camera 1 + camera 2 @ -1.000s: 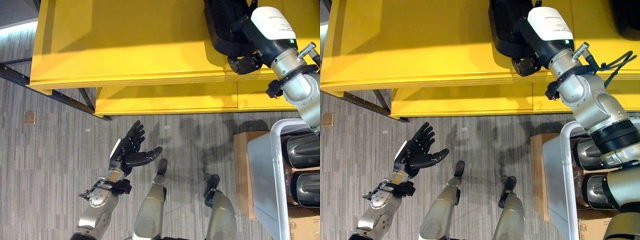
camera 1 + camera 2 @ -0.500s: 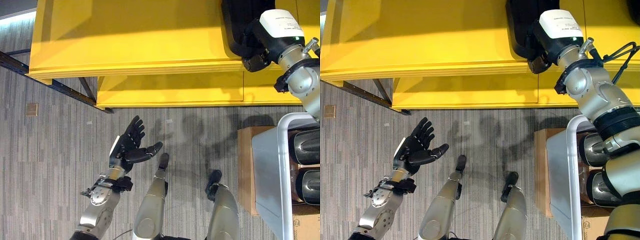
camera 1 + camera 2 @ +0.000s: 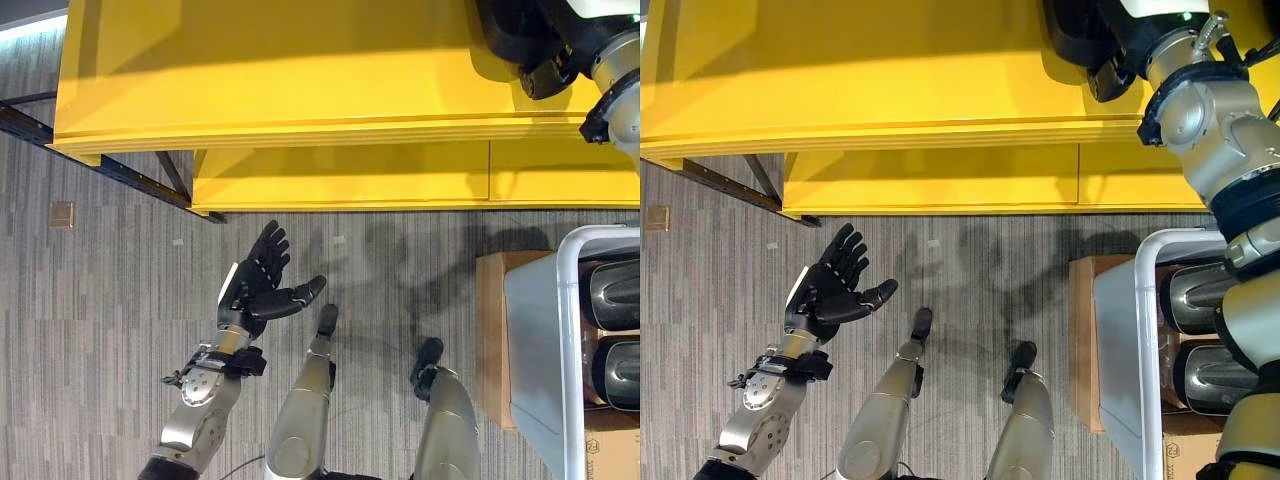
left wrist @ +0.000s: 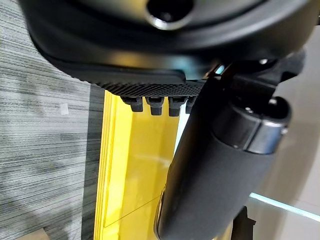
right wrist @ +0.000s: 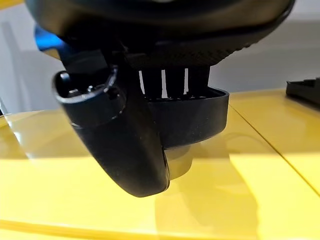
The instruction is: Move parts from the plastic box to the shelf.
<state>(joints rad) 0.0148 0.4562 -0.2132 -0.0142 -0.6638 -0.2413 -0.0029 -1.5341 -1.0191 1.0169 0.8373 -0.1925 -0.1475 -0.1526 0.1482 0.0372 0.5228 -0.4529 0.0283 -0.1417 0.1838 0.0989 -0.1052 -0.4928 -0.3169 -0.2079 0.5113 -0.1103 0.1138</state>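
Item: black moulded plastic part (image 5: 185,117), smooth, with a rounded rim, held in the right hand just over the glossy yellow shelf (image 3: 280,80). The right hand (image 5: 120,145) grips the part; in the right wrist view the fingers run down behind the part's rim and the thumb crosses its front.

Landmark: the yellow shelf, two flat stepped boards with layered edges.

Left hand (image 3: 258,292): dark, fingers spread and straight, palm up, holding nothing, over the grey striped carpet (image 3: 100,300) well in front of the shelf.

White plastic box (image 3: 560,340): rounded pale rim, in front of the shelf, to the right, beside a brown cardboard carton (image 3: 490,330). Inside it, two dark glossy parts (image 3: 615,295) with silver ends, stacked one behind the other.

The head views show the box and the left hand; the right wrist view shows the part's rim over the shelf top and a second black object (image 5: 305,90) further along the shelf.
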